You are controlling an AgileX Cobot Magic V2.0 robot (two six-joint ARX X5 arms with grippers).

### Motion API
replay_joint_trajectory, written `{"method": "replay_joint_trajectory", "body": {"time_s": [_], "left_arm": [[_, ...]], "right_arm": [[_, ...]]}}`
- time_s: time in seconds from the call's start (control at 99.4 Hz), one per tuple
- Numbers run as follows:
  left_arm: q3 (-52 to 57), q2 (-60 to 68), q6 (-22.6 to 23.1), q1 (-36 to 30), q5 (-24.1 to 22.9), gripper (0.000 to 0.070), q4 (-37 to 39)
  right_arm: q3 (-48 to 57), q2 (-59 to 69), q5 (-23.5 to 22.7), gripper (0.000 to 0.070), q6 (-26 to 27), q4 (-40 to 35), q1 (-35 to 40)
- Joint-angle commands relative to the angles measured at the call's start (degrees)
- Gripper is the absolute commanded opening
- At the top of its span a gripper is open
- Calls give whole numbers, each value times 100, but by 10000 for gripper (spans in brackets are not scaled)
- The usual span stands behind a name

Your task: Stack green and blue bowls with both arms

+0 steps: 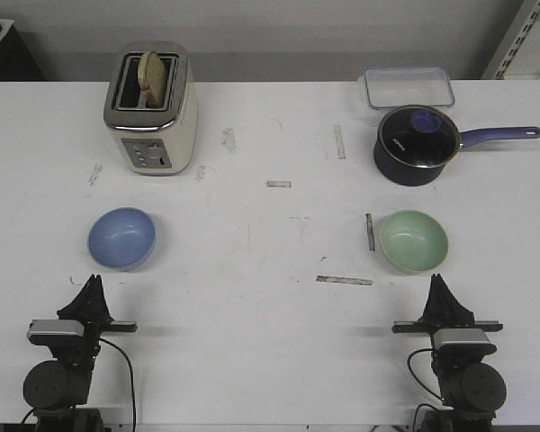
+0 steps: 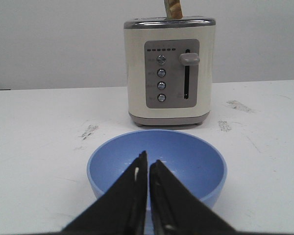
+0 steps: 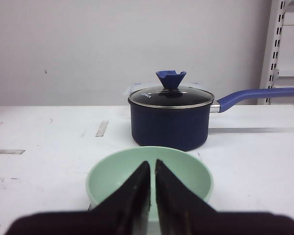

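Observation:
The blue bowl [image 1: 121, 238] sits upright on the white table at the left; it also shows in the left wrist view [image 2: 186, 156]. The green bowl [image 1: 414, 239] sits upright at the right; it also shows in the right wrist view [image 3: 112, 176]. My left gripper [image 1: 94, 283] is shut and empty, just short of the blue bowl's near rim [image 2: 147, 162]. My right gripper [image 1: 437, 280] is shut and empty, just short of the green bowl's near rim [image 3: 152, 163]. The bowls stand far apart.
A cream toaster [image 1: 151, 108] with a slice of bread stands behind the blue bowl. A dark blue saucepan [image 1: 417, 146] with a glass lid and a handle pointing right stands behind the green bowl. A clear lidded container [image 1: 407, 87] lies at the back right.

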Motion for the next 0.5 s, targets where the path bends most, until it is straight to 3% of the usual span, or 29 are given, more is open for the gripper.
{"method": "replay_joint_trajectory", "body": {"time_s": [0.0,0.413,0.493], "left_arm": [[-127,-11,39,0,-17,1,94],[-127,-11,39,0,-17,1,92],[-127,-11,39,0,-20,1,94]], "right_arm": [[-11,-11,22,9,24,83,-2],[-11,-11,26,9,17,92,-2],[-11,-11,208,7,15,57,0]]}}
